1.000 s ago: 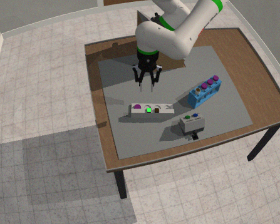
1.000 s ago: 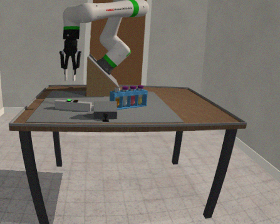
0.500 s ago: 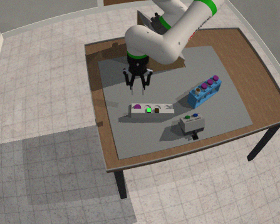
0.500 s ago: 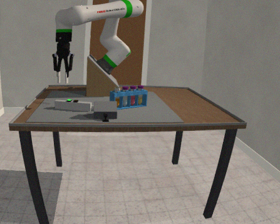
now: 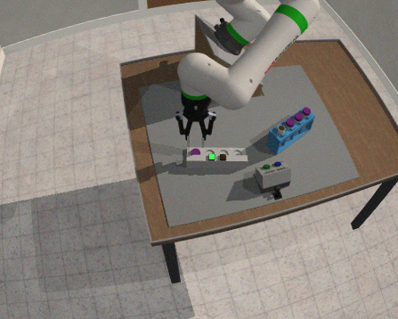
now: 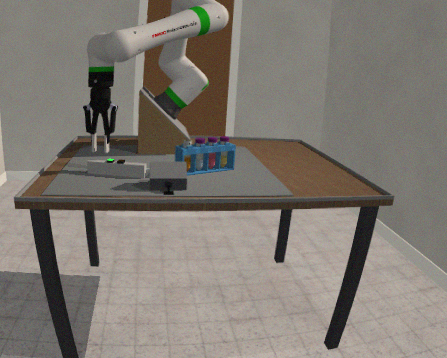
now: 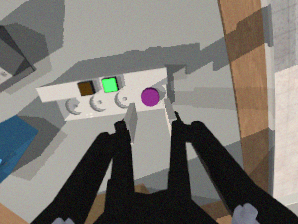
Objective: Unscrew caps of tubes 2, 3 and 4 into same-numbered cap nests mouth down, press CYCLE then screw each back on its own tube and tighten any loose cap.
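Gripper: we see the gripper [image 7: 148,116] hanging above the cap tray [image 5: 215,160], fingers pointing down, partly parted with only air between them; it grips nothing.

Cap: one purple cap [image 7: 150,96] lies in the end nest of the tray, just beyond the fingertips in the wrist view; the other three nests [image 7: 97,103] look bare.

Lamps: we see the green lamp [image 5: 211,156] lit; the one beside it [image 5: 223,157] is dark.

Decapping station: the blue station [image 5: 291,133] stands well apart, with three purple-capped tubes [image 5: 298,117] and one open tube [image 5: 281,129]. We cannot read the numbers.

Keys: green key [image 5: 266,167] and blue key [image 5: 278,164] sit on the small desk [image 5: 273,178].
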`<state>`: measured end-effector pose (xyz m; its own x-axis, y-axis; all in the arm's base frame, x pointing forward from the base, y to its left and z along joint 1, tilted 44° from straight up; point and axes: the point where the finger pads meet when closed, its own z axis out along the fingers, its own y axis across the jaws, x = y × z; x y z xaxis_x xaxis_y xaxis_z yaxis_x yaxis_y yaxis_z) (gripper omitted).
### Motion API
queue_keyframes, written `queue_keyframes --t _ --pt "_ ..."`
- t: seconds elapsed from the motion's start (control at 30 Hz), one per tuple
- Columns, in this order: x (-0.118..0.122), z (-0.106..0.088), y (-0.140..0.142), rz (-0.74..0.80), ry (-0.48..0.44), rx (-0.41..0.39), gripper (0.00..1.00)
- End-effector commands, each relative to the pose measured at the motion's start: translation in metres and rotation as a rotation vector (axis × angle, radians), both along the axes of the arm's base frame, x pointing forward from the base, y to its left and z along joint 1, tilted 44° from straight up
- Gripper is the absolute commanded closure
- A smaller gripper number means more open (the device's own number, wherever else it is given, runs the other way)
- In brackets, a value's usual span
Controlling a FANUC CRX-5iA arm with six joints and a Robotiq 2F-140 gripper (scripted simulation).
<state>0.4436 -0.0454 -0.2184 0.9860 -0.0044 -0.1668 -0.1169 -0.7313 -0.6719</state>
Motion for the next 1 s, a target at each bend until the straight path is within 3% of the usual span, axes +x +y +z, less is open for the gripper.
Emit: queue_keyframes --t 0.0,0.27,0.97 --pt "0.000 -0.003 0.003 0.000 -0.001 0.000 0.71" --pt "-0.005 -0.032 0.030 0.000 -0.001 0.000 0.71" --pt "-0.006 -0.037 0.034 0.000 -0.001 0.000 0.71"
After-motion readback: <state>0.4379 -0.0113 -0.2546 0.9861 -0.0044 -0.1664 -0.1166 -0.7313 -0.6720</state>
